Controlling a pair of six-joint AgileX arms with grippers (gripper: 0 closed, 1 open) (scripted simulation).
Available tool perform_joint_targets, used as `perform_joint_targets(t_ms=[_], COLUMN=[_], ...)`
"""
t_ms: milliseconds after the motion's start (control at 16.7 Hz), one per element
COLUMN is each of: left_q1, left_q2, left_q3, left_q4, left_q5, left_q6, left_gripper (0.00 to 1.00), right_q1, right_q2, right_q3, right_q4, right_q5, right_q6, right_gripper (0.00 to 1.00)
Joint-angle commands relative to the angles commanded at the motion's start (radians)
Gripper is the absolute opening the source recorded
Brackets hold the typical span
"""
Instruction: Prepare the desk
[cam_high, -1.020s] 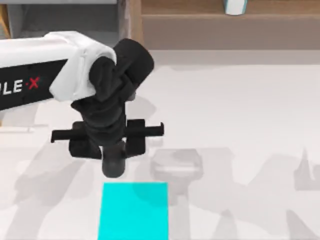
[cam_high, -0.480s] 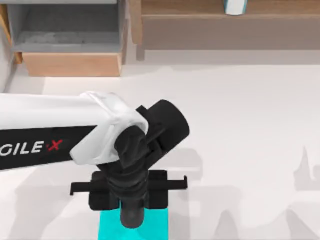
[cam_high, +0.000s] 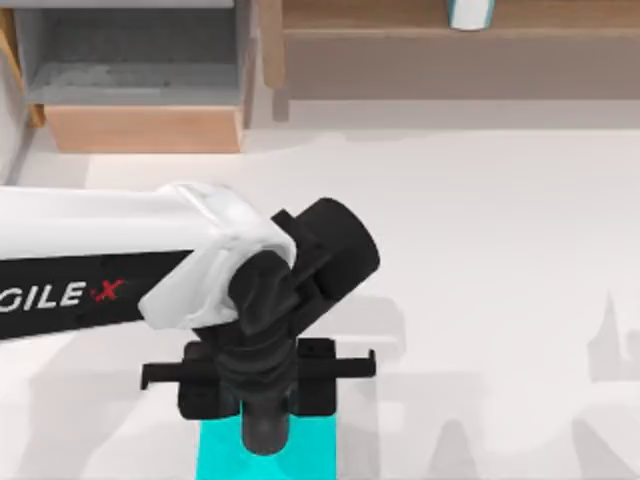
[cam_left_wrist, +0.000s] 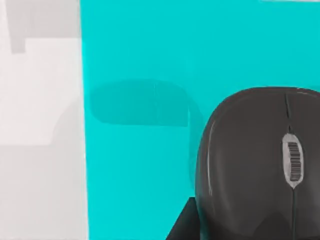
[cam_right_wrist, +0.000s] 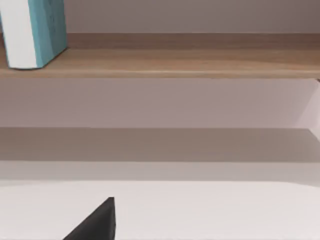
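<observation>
My left gripper (cam_high: 262, 400) holds the mouse (cam_left_wrist: 260, 165) over the pad (cam_left_wrist: 140, 125); next, I judge, lower and release.

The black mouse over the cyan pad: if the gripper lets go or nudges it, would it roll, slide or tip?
The mouse has a low, domed body, so it probably would not roll or tip. Its smooth, glossy shell looks slippery to pinch. On the flat cyan pad it would likely slide under a push and stay upright.
</observation>
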Motion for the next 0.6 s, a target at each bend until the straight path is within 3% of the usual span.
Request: perform_joint_targets(t_ms=[600], left_q1=[0.000], left_q2=[-0.034], left_q3=[0.035], left_q4=[0.020], left_q5=[-0.006], left_q6=[-0.001], left_gripper=[0.00], right_q1=[0.000], right_q2=[0.000], right_q3=[0.000], right_q4=[0.000], right_q5=[0.000], right_q6=[0.000], right_gripper=[1.00])
